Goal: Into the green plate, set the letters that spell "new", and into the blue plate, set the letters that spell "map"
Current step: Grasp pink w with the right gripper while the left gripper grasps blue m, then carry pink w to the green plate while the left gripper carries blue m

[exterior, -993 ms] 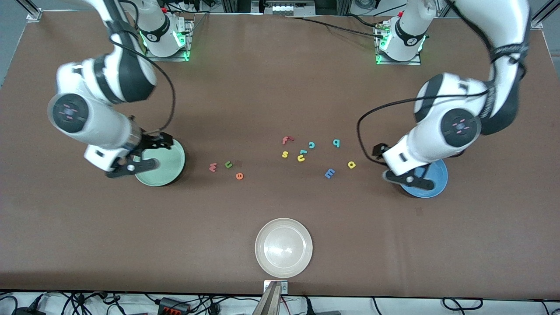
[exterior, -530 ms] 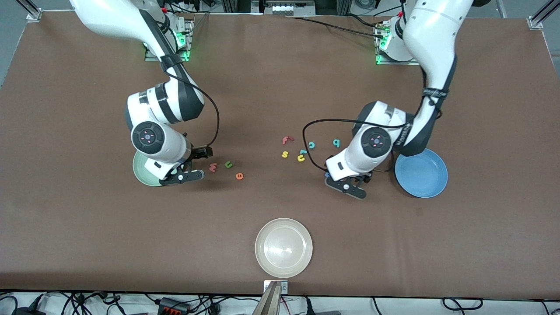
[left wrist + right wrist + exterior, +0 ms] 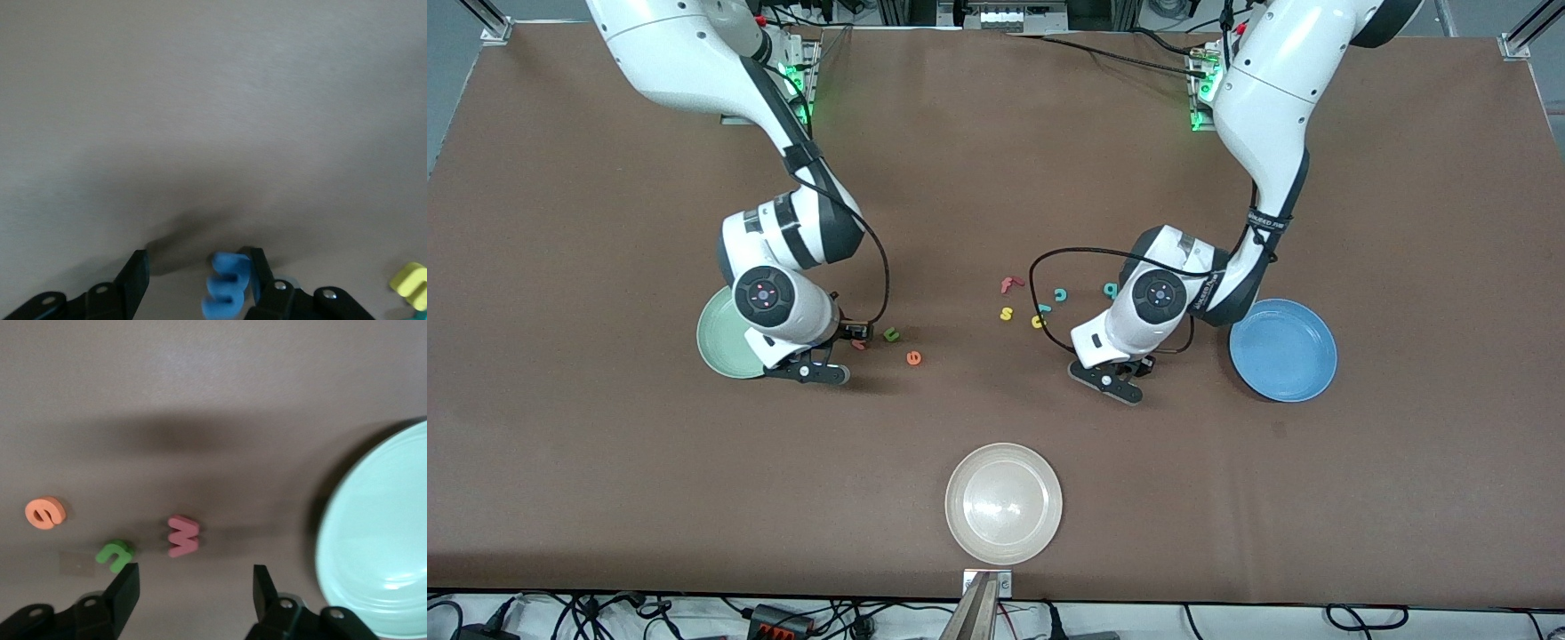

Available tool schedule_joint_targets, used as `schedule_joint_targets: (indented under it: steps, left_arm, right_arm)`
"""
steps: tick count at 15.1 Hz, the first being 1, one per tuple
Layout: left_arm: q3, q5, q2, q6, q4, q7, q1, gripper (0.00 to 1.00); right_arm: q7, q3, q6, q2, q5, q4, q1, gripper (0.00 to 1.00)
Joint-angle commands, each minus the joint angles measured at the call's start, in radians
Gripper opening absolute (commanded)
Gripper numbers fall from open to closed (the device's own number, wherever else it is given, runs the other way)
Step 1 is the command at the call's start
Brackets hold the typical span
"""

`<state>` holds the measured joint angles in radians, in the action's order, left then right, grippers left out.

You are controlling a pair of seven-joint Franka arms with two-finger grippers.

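- My L gripper (image 3: 193, 280) is down by the blue m (image 3: 225, 291); fingers part-spread, the m touches one finger, not clamped.
- Blue plate (image 3: 1307, 373) is just beside it, toward the L arm's end; nothing in it.
- R gripper (image 3: 195, 592) is over the pink-red w (image 3: 183, 535), fingers apart, holding nothing.
- Green n (image 3: 115, 554) and orange e (image 3: 45, 513) lie near the w.
- Green plate (image 3: 373, 547) is beside the w.

The left arm hides the blue m (image 3: 227, 291) in the front view.

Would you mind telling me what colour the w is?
Pink-red; the w shows best in the right wrist view.
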<state>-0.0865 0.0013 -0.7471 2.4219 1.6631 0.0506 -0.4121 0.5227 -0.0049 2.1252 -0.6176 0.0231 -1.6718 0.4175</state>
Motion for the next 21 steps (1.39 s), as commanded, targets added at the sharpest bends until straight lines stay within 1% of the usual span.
schedule_joint_targets:
  steps: [1,6,7,8,10,11,12,14,17,18,19,21]
  left_arm:
    - [0.008,0.006,0.023,0.008,0.036,-0.014,-0.025,0.67]
    - [0.008,0.006,0.026,-0.001,0.037,-0.018,-0.025,0.66]
    - [0.008,0.006,0.028,-0.003,0.037,-0.018,-0.025,0.61]
    - [0.008,0.006,0.029,-0.009,0.038,-0.018,-0.025,0.52]
    - [0.008,0.006,0.035,-0.049,0.035,-0.018,-0.034,0.22]
    - [0.008,0.006,0.038,-0.050,0.035,-0.017,-0.036,0.12]
    - [0.008,0.006,0.041,-0.052,0.035,-0.015,-0.036,0.06]
    - [0.011,0.006,0.054,-0.078,0.026,-0.014,-0.031,0.03]
    - [0.027,0.009,0.126,-0.182,0.014,-0.014,-0.010,0.03]
    - [0.027,0.009,0.156,-0.228,0.012,-0.015,0.018,0.03]
    - [0.027,0.009,0.187,-0.275,0.009,-0.020,0.051,0.03]
    - [0.027,0.009,0.221,-0.357,0.000,-0.084,0.125,0.03]
  right_arm:
    - [0.031,-0.007,0.021,-0.031,0.015,0.017,0.010,0.72]
    - [0.034,-0.009,0.055,-0.071,0.018,0.015,0.029,0.68]
    - [0.034,-0.007,0.067,-0.080,0.018,0.015,0.027,0.66]
    - [0.036,-0.009,0.079,-0.092,0.018,0.014,0.030,0.66]
    - [0.069,-0.009,0.085,-0.100,0.015,0.014,0.040,0.66]
    - [0.076,-0.010,0.085,-0.100,0.014,0.014,0.046,0.66]
    - [0.076,-0.010,0.085,-0.100,0.014,0.011,0.046,0.65]
    - [0.076,-0.012,0.085,-0.100,0.014,0.009,0.044,0.59]
    - [0.074,-0.012,0.085,-0.100,0.014,0.009,0.040,0.43]
    - [0.071,-0.012,0.085,-0.100,0.012,0.009,0.035,0.37]
    - [0.065,-0.012,0.087,-0.100,0.012,0.009,0.030,0.34]
    - [0.060,-0.015,0.087,-0.100,0.012,0.009,0.026,0.31]
